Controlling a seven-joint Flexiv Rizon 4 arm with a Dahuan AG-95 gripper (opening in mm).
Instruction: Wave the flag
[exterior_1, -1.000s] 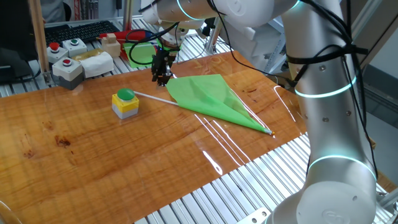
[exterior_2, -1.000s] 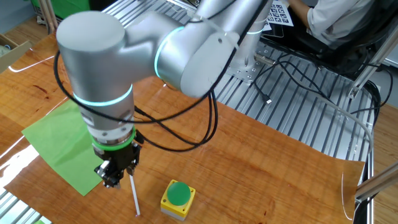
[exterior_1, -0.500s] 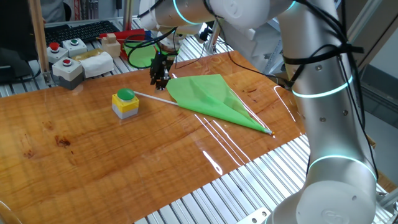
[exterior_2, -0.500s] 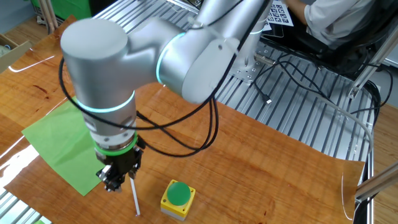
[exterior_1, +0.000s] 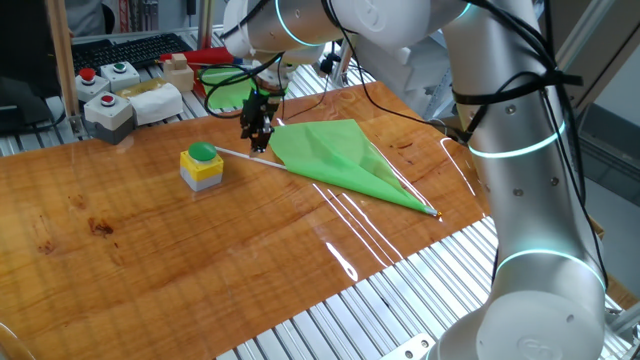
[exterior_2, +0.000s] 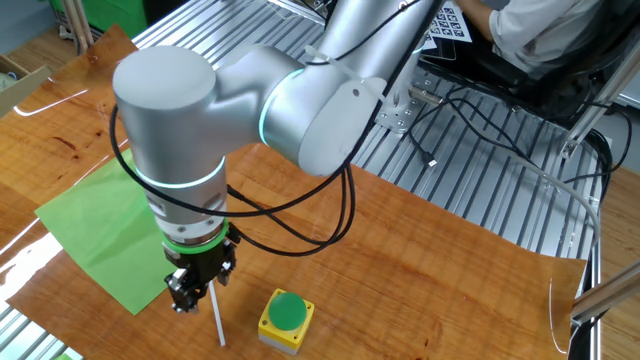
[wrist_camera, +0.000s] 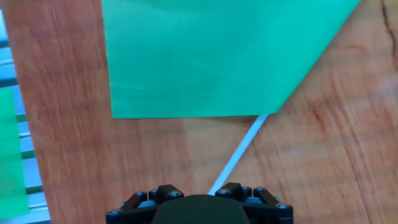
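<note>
The flag lies flat on the wooden table: a large bright green sheet (exterior_1: 335, 155) on a thin white stick (exterior_1: 243, 155). It also shows in the other fixed view as sheet (exterior_2: 95, 230) and stick (exterior_2: 215, 322). My gripper (exterior_1: 256, 140) points down just above the stick, near the sheet's corner, and holds nothing. It also shows in the other fixed view (exterior_2: 189, 299). In the hand view the sheet (wrist_camera: 211, 56) fills the top and the stick (wrist_camera: 239, 155) runs down between the gripper's two black finger blocks, which stand apart. The fingertips are hidden.
A yellow box with a green button (exterior_1: 202, 166) stands by the stick's free end, also in the other fixed view (exterior_2: 286, 318). A smaller green sheet (exterior_1: 225, 88), grey button boxes (exterior_1: 108, 92) and a keyboard lie behind the table. The table's metal edge (exterior_1: 400, 300) is in front.
My gripper has moved a little along the stick toward the yellow box and come lower over it. The flag has not moved.
</note>
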